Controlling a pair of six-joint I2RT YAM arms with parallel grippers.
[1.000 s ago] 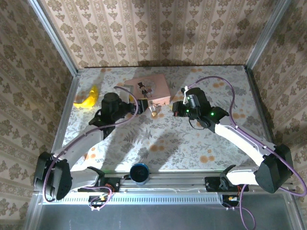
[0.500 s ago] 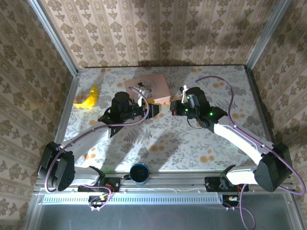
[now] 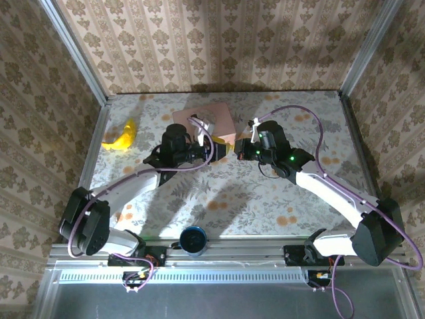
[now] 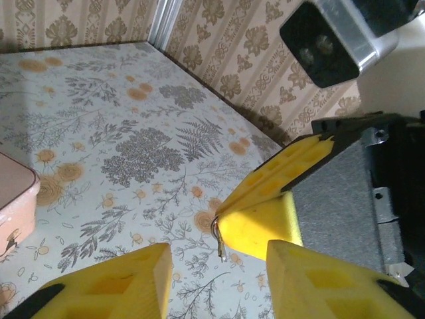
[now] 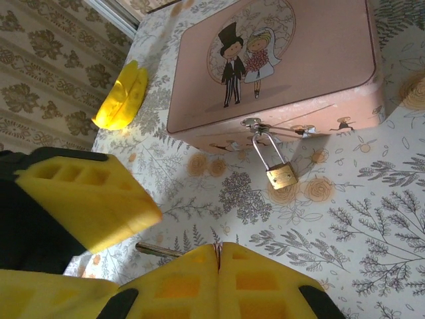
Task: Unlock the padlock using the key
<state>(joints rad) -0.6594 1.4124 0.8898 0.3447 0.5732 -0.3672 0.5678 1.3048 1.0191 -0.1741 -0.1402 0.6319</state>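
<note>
The small brass padlock [image 5: 281, 175] hangs by its thin shackle from the hasp of the pink box [image 5: 279, 63], its body lying on the table. My right gripper [image 5: 218, 249] is shut on the key [image 5: 158, 249], whose blade sticks out to the left. In the left wrist view the key [image 4: 220, 240] shows as a thin metal tip at the right gripper's pinched yellow fingertips [image 4: 262, 222]. My left gripper [image 4: 216, 279] is open, its two fingers either side of that tip and apart from it. Seen from above, the left gripper [image 3: 218, 149] and right gripper [image 3: 237, 147] meet in front of the box [image 3: 202, 121].
A yellow banana-shaped toy [image 3: 121, 136] lies at the table's left edge. A dark blue cup [image 3: 193, 240] stands at the near rail between the arm bases. Patterned walls close the table on three sides.
My left arm has swung right until its fingers reach the right gripper, and its jaws have narrowed. The right gripper has edged slightly left, still shut on the key.
</note>
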